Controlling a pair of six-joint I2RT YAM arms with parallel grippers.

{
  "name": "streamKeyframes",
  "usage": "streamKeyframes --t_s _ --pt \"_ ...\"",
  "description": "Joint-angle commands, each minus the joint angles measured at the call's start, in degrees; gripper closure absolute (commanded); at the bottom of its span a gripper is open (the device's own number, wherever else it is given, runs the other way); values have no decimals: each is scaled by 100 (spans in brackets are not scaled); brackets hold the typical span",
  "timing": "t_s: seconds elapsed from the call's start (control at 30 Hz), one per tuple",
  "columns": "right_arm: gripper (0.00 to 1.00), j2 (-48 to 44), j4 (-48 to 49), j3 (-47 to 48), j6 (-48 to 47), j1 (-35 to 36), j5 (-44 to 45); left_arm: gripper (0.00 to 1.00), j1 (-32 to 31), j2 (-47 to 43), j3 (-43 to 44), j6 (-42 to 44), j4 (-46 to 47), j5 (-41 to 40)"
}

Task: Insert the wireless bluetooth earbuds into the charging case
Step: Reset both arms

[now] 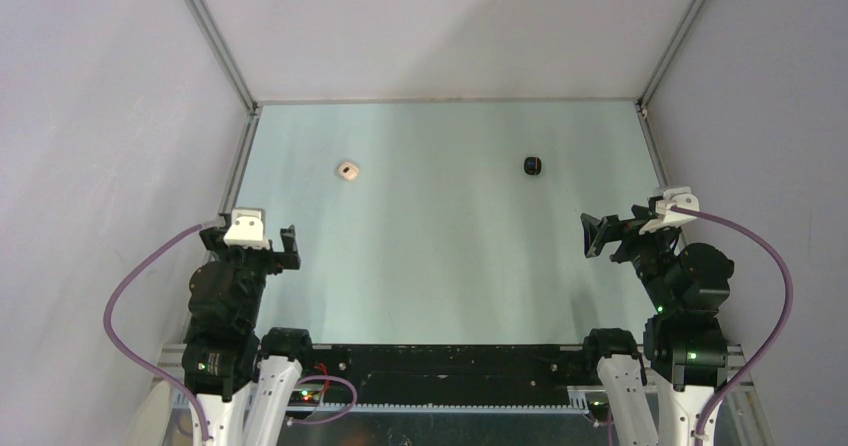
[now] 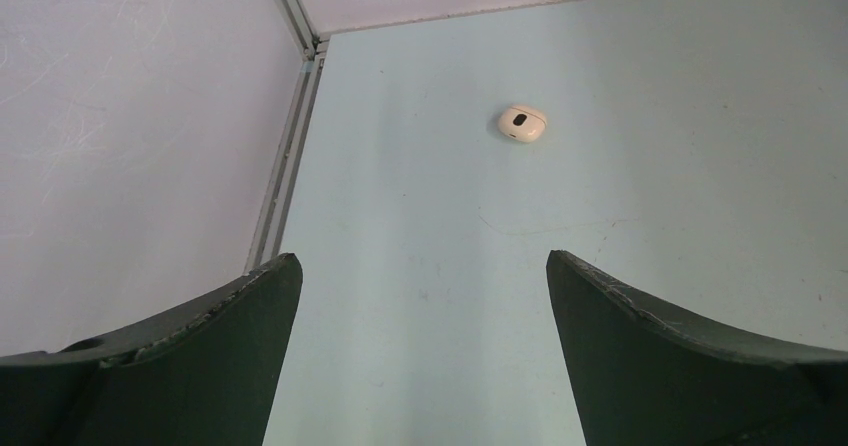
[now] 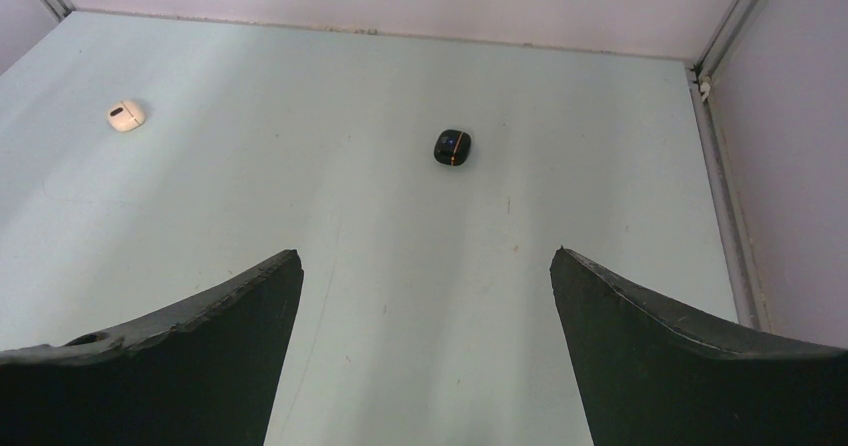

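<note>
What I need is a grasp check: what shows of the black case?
The black case is a small rounded pebble, glossy like plastic, with a thin orange line on top. It lies on the pale green table, far side, right of centre, well apart from the white case. Nothing touches it. Lid shut.
</note>
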Motion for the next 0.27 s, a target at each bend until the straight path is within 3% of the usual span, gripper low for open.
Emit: streamKeyframes --t_s 0.0,0.23 --pt "1 -79 172 8 4 19 110 1 67 2 -23 -66 224 -117" --pt "1 -75 239 -28 -27 2 267 1 66 12 -31 -67 233 -115"
